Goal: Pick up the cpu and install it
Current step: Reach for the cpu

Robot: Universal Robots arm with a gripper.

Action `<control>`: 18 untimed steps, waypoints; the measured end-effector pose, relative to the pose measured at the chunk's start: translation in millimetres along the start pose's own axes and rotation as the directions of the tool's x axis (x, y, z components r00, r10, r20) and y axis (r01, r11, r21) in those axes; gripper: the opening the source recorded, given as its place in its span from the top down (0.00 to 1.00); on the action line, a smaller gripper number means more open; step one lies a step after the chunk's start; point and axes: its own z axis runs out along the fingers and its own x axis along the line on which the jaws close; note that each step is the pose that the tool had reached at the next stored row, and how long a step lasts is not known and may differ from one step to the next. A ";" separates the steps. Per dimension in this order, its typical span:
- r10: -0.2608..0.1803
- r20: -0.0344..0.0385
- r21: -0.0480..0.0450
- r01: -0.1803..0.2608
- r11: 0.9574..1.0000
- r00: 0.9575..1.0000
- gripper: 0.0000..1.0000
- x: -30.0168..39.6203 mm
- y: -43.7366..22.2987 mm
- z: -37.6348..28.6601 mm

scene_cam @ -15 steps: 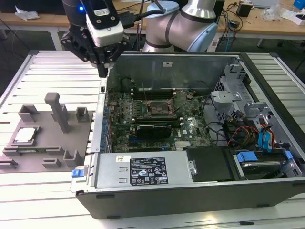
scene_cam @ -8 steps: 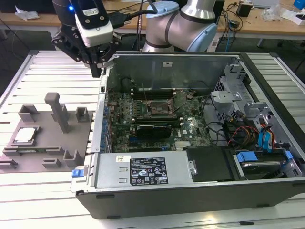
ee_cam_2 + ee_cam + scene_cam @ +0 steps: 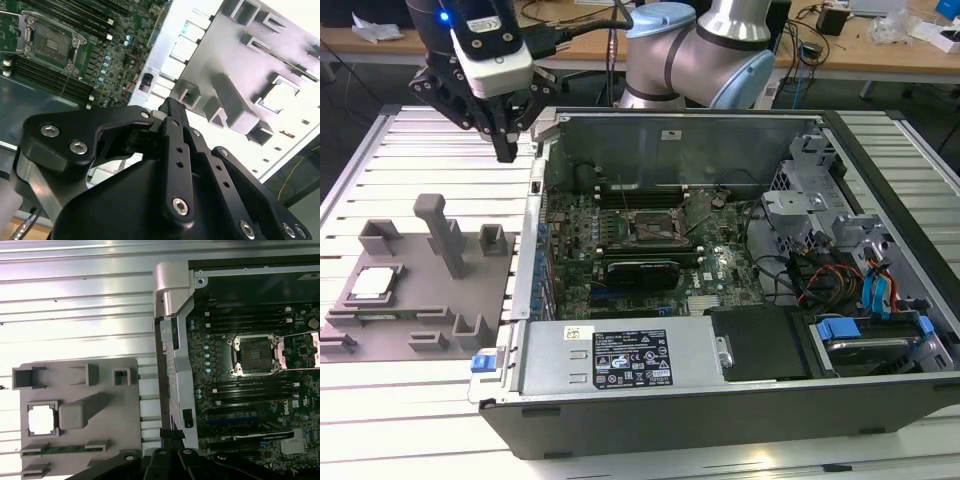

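Slatted table (image 3: 410, 400), end effector (image 3: 506, 150) hovering, apparently closed

An open computer case (image 3: 720, 425) lies beside a grey fixture plate (image 3: 420, 280), which perhaps holds a memory stick (image 3: 62, 449).

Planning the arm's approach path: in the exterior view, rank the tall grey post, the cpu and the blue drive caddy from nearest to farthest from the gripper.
From the gripper:
1. tall grey post, standing on the grey fixture.
2. cpu, in its pocket toward the exterior view's left.
3. blue drive caddy, inside the computer case, far toward the exterior view's right.
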 end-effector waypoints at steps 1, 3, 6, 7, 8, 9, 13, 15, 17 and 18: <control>0.000 0.000 0.000 0.000 1.000 1.000 0.89 1.5 -0.1 0.0; 0.000 0.000 0.000 0.000 1.000 1.000 0.89 8.3 -0.6 -0.3; 0.000 0.000 0.000 0.000 1.000 1.000 0.89 17.6 -1.3 -0.5; 0.000 0.000 0.000 0.000 1.000 1.000 0.89 20.3 -1.5 -0.5; 0.000 0.001 0.000 0.000 1.000 1.000 0.89 24.4 -1.8 -0.5; 0.000 0.001 0.000 0.000 1.000 1.000 0.89 27.5 -2.1 -0.3; 0.000 0.001 0.000 0.000 1.000 1.000 0.89 38.7 -3.0 0.4; 0.000 0.002 0.000 0.000 1.000 1.000 0.89 47.3 -3.7 1.2; 0.000 0.002 0.000 0.000 1.000 1.000 0.89 53.4 -4.1 1.7; 0.000 0.002 0.000 0.000 1.000 1.000 0.89 57.8 -4.5 2.0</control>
